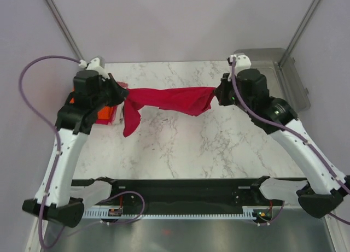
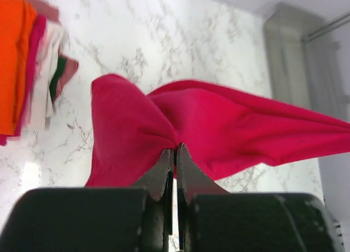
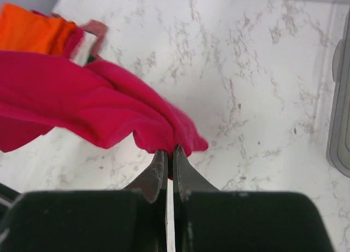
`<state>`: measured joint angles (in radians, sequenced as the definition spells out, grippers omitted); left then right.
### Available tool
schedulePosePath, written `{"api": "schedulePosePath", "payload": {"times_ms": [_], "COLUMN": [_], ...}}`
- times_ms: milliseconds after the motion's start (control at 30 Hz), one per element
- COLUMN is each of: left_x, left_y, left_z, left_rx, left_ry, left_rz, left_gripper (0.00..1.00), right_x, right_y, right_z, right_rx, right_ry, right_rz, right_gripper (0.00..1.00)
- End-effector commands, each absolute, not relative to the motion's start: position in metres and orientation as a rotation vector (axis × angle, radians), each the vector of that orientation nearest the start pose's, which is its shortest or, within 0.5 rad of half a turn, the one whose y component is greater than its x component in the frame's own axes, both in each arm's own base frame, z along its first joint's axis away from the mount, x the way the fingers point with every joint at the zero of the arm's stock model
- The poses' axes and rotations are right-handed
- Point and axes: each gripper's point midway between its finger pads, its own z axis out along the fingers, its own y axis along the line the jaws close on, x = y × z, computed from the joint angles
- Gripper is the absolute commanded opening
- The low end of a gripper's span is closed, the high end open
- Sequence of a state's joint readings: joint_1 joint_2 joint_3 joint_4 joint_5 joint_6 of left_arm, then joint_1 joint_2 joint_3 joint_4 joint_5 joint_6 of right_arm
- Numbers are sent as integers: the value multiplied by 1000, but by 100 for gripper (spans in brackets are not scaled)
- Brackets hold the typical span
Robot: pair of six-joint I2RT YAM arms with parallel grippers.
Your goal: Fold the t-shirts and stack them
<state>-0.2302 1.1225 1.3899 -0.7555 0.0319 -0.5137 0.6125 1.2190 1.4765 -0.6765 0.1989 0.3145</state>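
Note:
A crimson red t-shirt (image 1: 167, 100) hangs stretched in the air between both grippers, above the marble table (image 1: 180, 148). My left gripper (image 1: 123, 97) is shut on its left end, from which a flap of cloth droops down. In the left wrist view the left gripper (image 2: 175, 148) pinches bunched red t-shirt (image 2: 219, 129). My right gripper (image 1: 217, 94) is shut on the right end; in the right wrist view the right gripper (image 3: 169, 149) bites the red t-shirt (image 3: 82, 107). A stack of folded t-shirts (image 2: 27, 71), with a bright orange one (image 2: 12, 66) on top, lies at the table's left, partly hidden under the left arm.
A clear grey plastic bin (image 1: 284, 77) stands at the back right corner, seen also as the bin (image 2: 292, 60) in the left wrist view. White walls close off the back and sides. The arm bases sit on a black rail (image 1: 180, 192) at the near edge.

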Motion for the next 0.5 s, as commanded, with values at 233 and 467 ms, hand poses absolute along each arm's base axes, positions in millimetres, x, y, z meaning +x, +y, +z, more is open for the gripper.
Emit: {"api": "schedulePosePath", "payload": {"times_ms": [233,467], "left_x": [198,297], "left_y": [-105,-141], "left_z": [406,281], "left_rx": [-16,-51], "left_ry": [2011,2380], "left_rz": [-647,-687], "left_gripper": [2,8], "right_x": [231,330], "right_y": [157,146], "right_z": [442,336], "right_rx": [-142,23], "right_ry": [1778,2050], "right_rz": [618,230], "right_gripper": [0,0]}}
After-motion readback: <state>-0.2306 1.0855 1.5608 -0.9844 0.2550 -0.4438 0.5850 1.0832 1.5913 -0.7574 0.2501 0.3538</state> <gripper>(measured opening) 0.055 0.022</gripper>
